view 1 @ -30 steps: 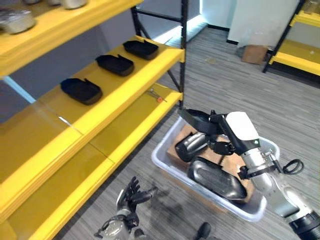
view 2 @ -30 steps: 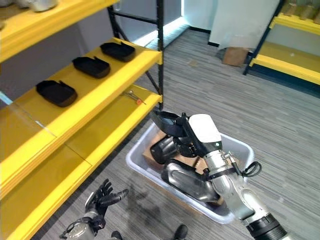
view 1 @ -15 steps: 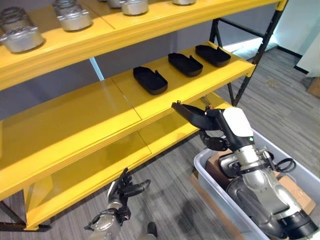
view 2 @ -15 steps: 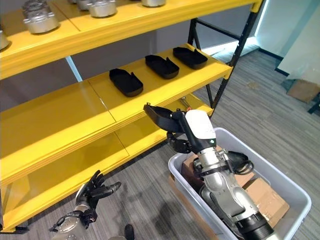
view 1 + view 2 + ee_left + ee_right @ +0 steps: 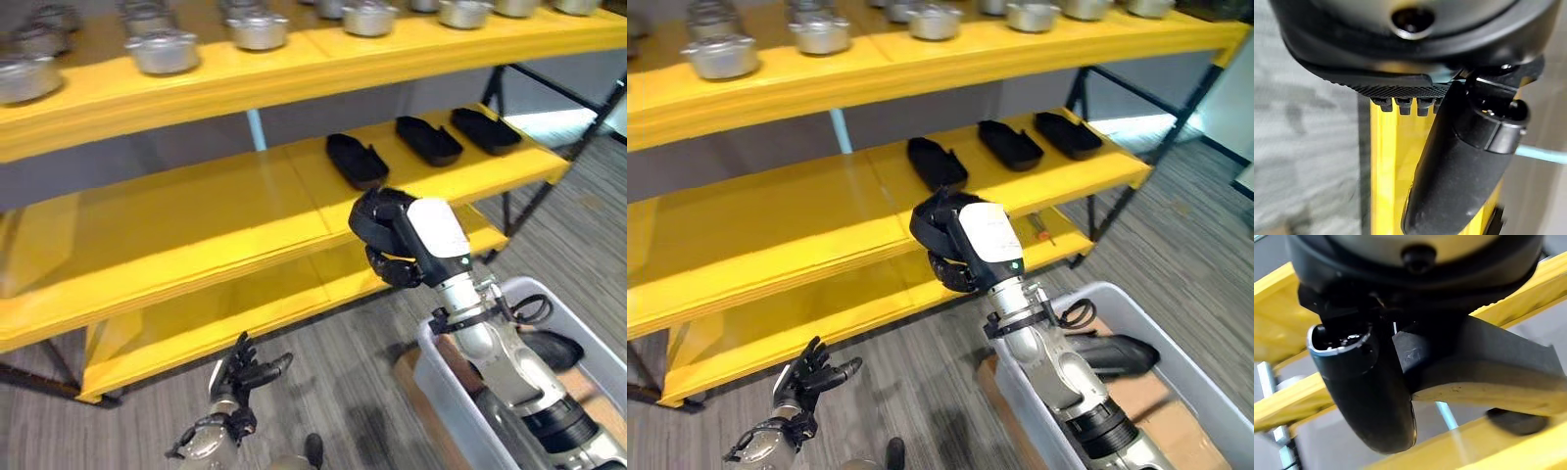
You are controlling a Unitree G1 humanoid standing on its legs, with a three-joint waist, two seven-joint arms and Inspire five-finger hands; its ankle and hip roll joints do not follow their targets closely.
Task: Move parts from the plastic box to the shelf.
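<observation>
My right hand [image 5: 394,242] is shut on a black tray-shaped part [image 5: 1484,368], held up in front of the yellow shelf's middle board [image 5: 245,211]. Three matching black parts [image 5: 358,161] [image 5: 428,140] [image 5: 487,129] lie in a row on that board, to the right of the hand. The grey plastic box [image 5: 1207,384] stands on the floor at lower right, and another black part [image 5: 1122,352] lies inside it. My left hand [image 5: 241,376] hangs low near the floor with its fingers spread, holding nothing. Its thumb [image 5: 1463,161] shows before a yellow shelf board.
Several metal pots [image 5: 163,50] stand on the top board. A small red-tipped tool [image 5: 1039,231] lies on the lower board [image 5: 823,313]. The rack's black leg [image 5: 1109,194] stands right of the hand. Brown cardboard [image 5: 419,368] lies in the box.
The view has swung from the box towards the shelf. My right hand has carried the black part from above the box to the middle board's front edge. The left hand stays low.
</observation>
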